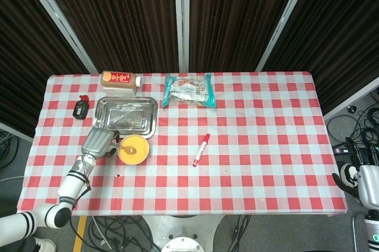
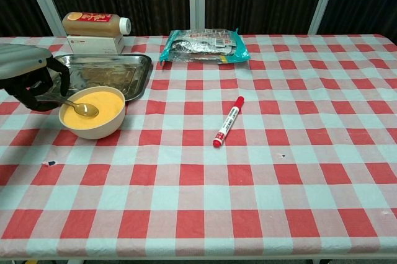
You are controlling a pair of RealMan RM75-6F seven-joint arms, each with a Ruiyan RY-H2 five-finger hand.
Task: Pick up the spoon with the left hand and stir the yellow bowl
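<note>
The yellow bowl [image 2: 93,112] [image 1: 132,149] stands near the table's left edge, just in front of the metal tray. A metal spoon [image 2: 77,106] [image 1: 121,145] lies with its tip inside the bowl and its handle running left. My left hand [image 2: 30,78] [image 1: 98,143] grips that handle from the bowl's left side, fingers curled round it. My right hand [image 1: 362,178] hangs off the table's right edge, low and far from everything; its fingers are too small to read.
A metal tray [image 2: 133,69] lies behind the bowl, with a bottle on a box [image 2: 94,31] behind it. A foil snack pack [image 2: 203,45] sits at the back centre. A red marker [image 2: 228,121] lies mid-table. A small black device [image 1: 80,108] sits at the far left.
</note>
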